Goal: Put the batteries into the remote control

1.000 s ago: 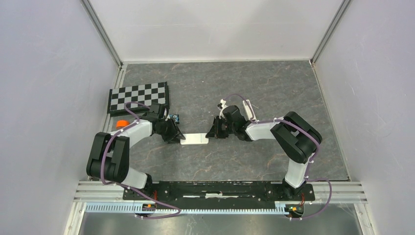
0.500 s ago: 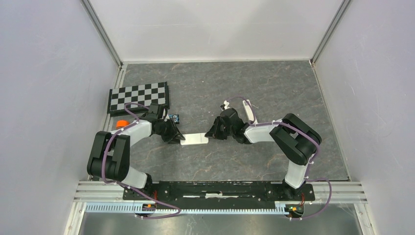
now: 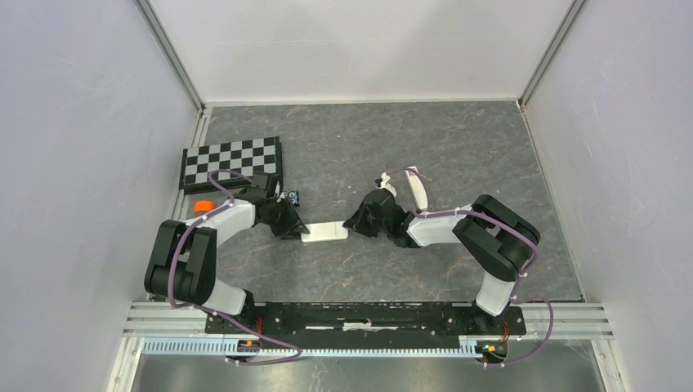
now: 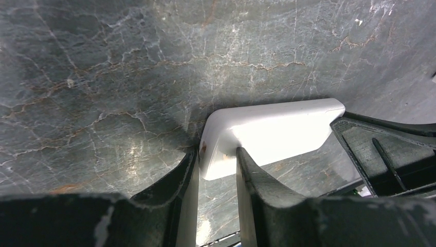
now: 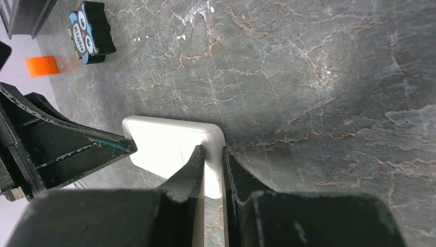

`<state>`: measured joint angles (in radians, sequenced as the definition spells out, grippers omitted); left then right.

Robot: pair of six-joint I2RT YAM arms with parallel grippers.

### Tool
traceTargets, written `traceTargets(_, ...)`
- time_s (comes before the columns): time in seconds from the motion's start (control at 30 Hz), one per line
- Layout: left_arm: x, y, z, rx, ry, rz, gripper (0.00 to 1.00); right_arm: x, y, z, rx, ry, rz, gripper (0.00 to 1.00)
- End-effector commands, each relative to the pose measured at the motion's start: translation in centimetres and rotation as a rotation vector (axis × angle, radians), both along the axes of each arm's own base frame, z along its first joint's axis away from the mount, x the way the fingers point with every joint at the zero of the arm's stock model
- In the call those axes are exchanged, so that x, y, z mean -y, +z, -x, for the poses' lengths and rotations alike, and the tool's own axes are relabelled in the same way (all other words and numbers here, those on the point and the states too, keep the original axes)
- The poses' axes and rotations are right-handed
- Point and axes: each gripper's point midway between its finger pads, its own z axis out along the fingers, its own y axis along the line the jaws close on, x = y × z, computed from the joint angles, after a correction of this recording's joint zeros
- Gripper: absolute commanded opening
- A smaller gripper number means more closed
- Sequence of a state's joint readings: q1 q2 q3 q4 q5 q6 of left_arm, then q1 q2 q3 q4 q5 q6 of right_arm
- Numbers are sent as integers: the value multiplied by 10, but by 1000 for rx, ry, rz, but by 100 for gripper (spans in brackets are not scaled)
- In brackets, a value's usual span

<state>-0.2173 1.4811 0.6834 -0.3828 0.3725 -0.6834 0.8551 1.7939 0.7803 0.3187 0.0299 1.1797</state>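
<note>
Jaws of the left gripper stand partly closed, clamped across one end of the remote. The right gripper, nearly closed, pinches the thin edge of the opposite end. The remote lies flat on the table between the arms. It looks light, stiff and glossy, so probably slippery; short ends seem the surest hold. No view shows the batteries.
</note>
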Motion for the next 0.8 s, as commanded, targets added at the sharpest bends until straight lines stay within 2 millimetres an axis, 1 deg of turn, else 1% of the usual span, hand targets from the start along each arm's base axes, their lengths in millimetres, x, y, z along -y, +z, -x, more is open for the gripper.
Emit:
traceTargets(0.0, 27, 6, 0, 44, -76, 25, 26, -5, -26, 66, -101, 227, 80, 12)
traceTargets(0.07, 22, 5, 1, 47, -70, -4, 27, 9, -30, 61, -77, 230, 150, 16)
traceTargets(0.13, 19, 4, 2, 47, -65, -22, 28, 17, -35, 61, -67, 251, 202, 18)
traceTargets(0.27, 16, 0, 4, 39, -62, -35, 28, 22, -37, 66, -67, 285, 227, 19)
traceTargets(0.37, 15, -1, 5, 39, -61, -39, 28, 27, -37, 63, -52, 294, 276, 25)
traceTargets(0.47, 15, 0, 4, 45, -63, -40, 29, 31, -33, 57, -24, 286, 310, 34)
traceTargets(0.53, 15, 1, 3, 49, -64, -39, 29, 34, -27, 50, 8, 262, 330, 38)
traceTargets(0.57, 15, 1, 4, 47, -64, -40, 29, 34, -23, 46, 28, 254, 333, 38)
traceTargets(0.6, 15, 1, 4, 49, -65, -42, 29, 38, -22, 45, 26, 249, 353, 38)
traceTargets(0.7, 14, 1, 4, 49, -69, -43, 29, 40, -13, 37, 59, 232, 373, 35)
traceTargets(0.77, 14, 0, 5, 48, -71, -44, 29, 38, -10, 34, 75, 233, 371, 36)
